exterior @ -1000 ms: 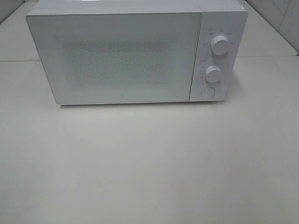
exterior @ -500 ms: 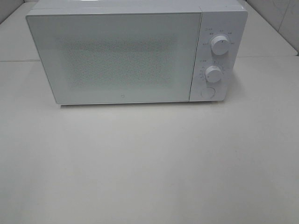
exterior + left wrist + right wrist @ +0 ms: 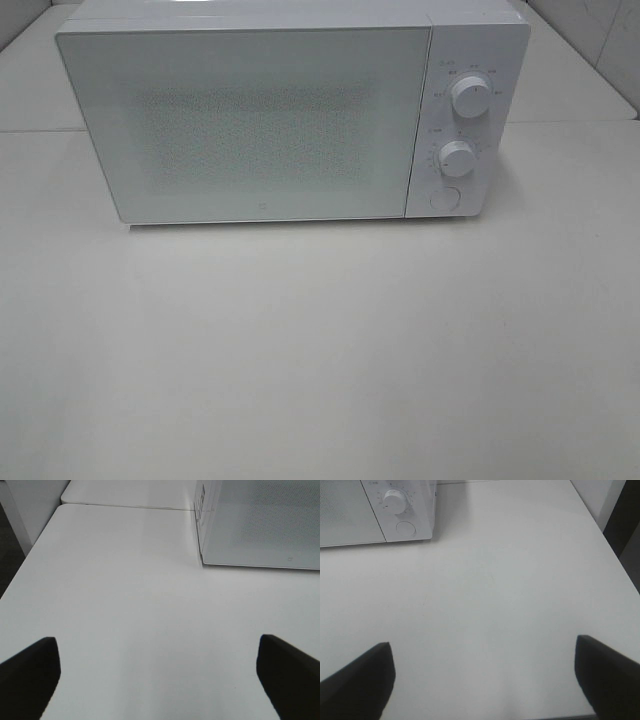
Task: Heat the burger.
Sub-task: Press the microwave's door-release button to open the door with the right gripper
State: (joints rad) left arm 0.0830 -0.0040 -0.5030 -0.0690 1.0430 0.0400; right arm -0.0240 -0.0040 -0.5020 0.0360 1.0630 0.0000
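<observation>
The burger is not in view in any frame. A white microwave point(image 3: 250, 125) stands at the back of the white table point(image 3: 320, 350) with its door shut; its perforated window shows nothing inside. Two knobs, the upper point(image 3: 470, 95) and the lower point(image 3: 457, 158), sit above a round button point(image 3: 444, 198) on its right panel. Neither arm appears in the exterior high view. My left gripper point(image 3: 157, 650) is open over bare table, off the microwave's point(image 3: 260, 525) left front corner. My right gripper point(image 3: 484, 647) is open too, nothing between its fingers, in front of the control panel point(image 3: 400, 510).
The table's left edge point(image 3: 20, 575) drops to dark floor, and its right edge point(image 3: 615, 560) does likewise. A seam point(image 3: 40, 130) joins a second white table behind. Tiled wall point(image 3: 600, 40) rises at the back right.
</observation>
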